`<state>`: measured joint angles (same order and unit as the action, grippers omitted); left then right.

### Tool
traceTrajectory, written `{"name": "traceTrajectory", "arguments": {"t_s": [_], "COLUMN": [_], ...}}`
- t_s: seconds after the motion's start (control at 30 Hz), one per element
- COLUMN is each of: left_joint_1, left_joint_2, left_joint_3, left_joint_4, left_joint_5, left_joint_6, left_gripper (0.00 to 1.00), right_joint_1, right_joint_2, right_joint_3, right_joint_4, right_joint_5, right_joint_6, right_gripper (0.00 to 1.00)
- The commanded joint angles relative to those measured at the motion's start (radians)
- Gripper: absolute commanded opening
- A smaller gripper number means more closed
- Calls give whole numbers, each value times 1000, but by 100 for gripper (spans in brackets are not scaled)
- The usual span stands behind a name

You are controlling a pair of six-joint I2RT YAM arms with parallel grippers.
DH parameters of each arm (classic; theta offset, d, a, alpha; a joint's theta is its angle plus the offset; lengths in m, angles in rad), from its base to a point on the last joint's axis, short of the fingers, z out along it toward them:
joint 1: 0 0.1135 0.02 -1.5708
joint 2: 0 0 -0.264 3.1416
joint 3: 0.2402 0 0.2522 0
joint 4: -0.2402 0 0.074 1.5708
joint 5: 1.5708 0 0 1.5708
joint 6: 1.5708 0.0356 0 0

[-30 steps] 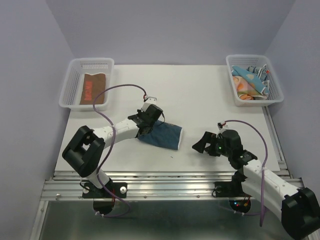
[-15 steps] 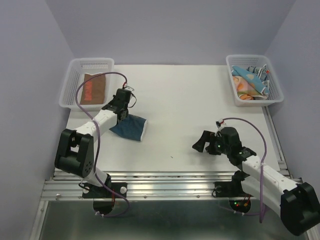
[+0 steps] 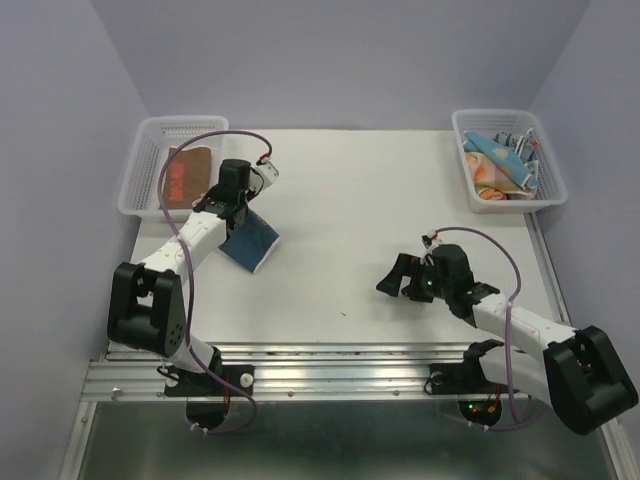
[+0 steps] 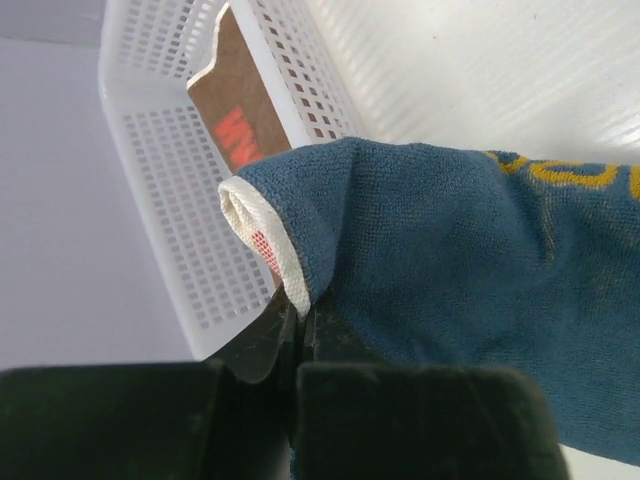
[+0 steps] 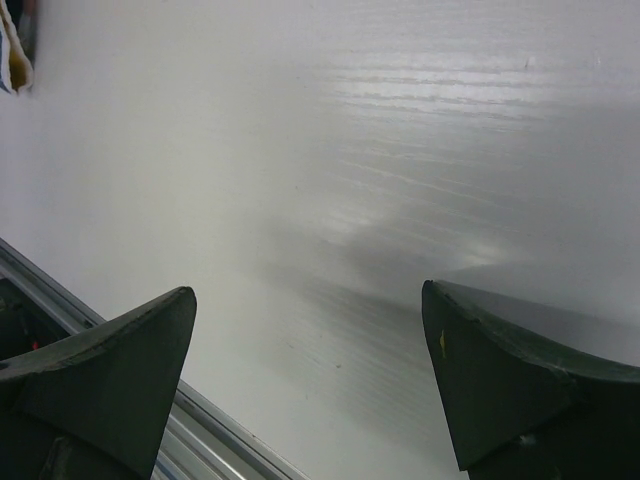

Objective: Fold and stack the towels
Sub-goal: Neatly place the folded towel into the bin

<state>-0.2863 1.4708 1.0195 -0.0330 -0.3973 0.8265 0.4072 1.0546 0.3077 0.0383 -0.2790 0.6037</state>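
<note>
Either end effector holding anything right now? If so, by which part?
Left end effector pinches the blue towel by its white-hemmed edge. Right end effector is open, holding nothing.

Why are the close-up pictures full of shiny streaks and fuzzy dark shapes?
Right wrist view: glare streaks across the table, and the right hand looms dark and soft-edged. Left wrist view: the left hand is a blurry black mass, the blue towel sharp. Top view: even light, faint shadows.
</note>
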Motion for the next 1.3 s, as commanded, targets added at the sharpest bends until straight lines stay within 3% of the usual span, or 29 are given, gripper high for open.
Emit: {"name": "traceTrajectory", "arguments": {"t_s": [0.0, 0.27, 0.4, 0.5, 0.77, 0.83, 1.0, 1.27], "left_joint_1": [53, 191, 271, 346, 403, 403, 414, 414], "left_joint_2": [25, -138, -201, -205, -86, -58, 35, 178], "left_joint_3": [129, 100, 70, 50, 231, 273, 346, 332], "left_joint_4": [-24, -91, -84, -82, -182, -160, -102, 68], "left_joint_5": [73, 302, 429, 442, 407, 364, 425, 449], "left_joint_6": [151, 399, 447, 474, 588, 605, 622, 700], "left_gripper": [0, 0, 0, 0, 0, 0, 0, 0], "right_joint_1": [5, 5, 5, 5, 5, 5, 5, 5], "right_joint_2": [56, -2, -56, -123, -257, -266, -271, -248], "right_joint_3": [11, 11, 16, 27, 74, 77, 91, 90], "right_joint_4": [-90, -110, -138, -166, -202, -189, -135, -74], "right_joint_5": [78, 155, 196, 227, 351, 362, 363, 431], "right_joint_6": [-10, 2, 8, 7, -24, -27, -28, -10], "right_gripper": [100, 100, 100, 100, 100, 100, 100, 100]}}
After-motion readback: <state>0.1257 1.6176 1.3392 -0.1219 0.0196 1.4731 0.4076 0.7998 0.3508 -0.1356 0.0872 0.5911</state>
